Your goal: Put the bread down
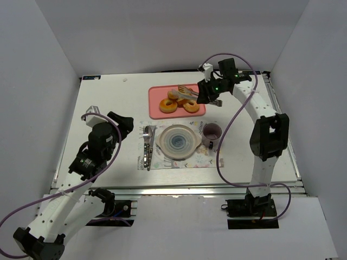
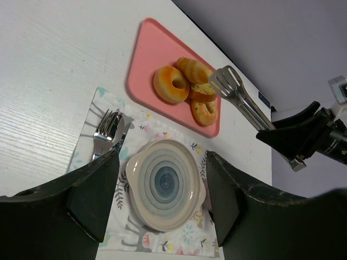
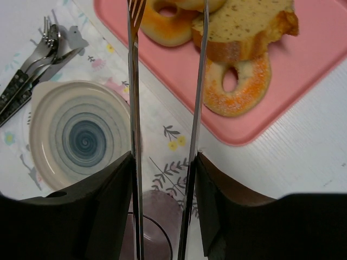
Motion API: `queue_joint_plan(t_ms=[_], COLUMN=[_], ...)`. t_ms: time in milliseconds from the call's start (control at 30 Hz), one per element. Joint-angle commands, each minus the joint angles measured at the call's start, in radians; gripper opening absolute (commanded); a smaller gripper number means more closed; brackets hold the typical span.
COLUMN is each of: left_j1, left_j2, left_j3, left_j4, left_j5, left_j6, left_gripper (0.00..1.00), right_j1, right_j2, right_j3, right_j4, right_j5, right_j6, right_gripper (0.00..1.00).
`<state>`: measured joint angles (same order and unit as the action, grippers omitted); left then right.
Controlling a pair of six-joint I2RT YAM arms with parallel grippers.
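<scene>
A golden slice of bread (image 3: 244, 27) with a brown crust lies on the pink tray (image 3: 303, 81), resting on a sugared donut (image 3: 238, 84). The same bread (image 2: 201, 92) shows in the left wrist view, with another golden piece (image 2: 192, 69) behind it. My right gripper (image 3: 162, 162) is shut on a pair of metal tongs (image 3: 133, 108). The tongs' blades stand apart, and the right blade crosses the bread's left end. Over the tray's right part in the top view are the right gripper (image 1: 209, 92) and the tongs (image 1: 187, 93). My left gripper (image 2: 162, 157) hangs open to the left of the placemat, holding nothing.
A striped blue-grey plate (image 1: 176, 142) sits on a floral placemat (image 1: 162, 162), with cutlery (image 1: 147, 146) to its left and a purple mug (image 1: 211, 132) to its right. A glazed donut (image 2: 171, 84) lies on the tray's left side. White walls enclose the table.
</scene>
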<state>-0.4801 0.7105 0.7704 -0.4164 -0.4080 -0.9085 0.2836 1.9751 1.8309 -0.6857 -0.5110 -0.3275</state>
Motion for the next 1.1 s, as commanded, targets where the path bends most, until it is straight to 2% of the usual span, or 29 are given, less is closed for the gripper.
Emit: queue_joint_plan(t_ms=[0,233,500,700,1067], left_j1=[-0.002,-0.002,-0.002,-0.002,-0.002], left_j2=[-0.014,0.000,0.027,0.010,0.029], left_j3=[0.041,0.035,0.061,0.040,0.055], left_j4=[-0.028,-0.015,-0.025,-0.018,-0.012], left_j5=[-0.020,-0.014,-0.011,-0.017,-0.012], left_j6=[-0.007,-0.009,0.008,-0.007,0.003], left_gripper=[0.74,0.74,0.75,0.75,0.75], right_j1=[0.011,0.031,0.120,0.131,0.131], right_j2=[-0.012,-0.024,0.048,0.070,0.038], right_j3=[0.057,0.041,0.065,0.059,0.044], right_j4=[0.017,0.020,0.067,0.103,0.158], right_j5=[-0.050,-0.049,0.185,0.259,0.299], right_j6=[0.019,0.005,-0.053,-0.087,-0.087], right_gripper=[0.52,0.51,0.51,0.48,0.48])
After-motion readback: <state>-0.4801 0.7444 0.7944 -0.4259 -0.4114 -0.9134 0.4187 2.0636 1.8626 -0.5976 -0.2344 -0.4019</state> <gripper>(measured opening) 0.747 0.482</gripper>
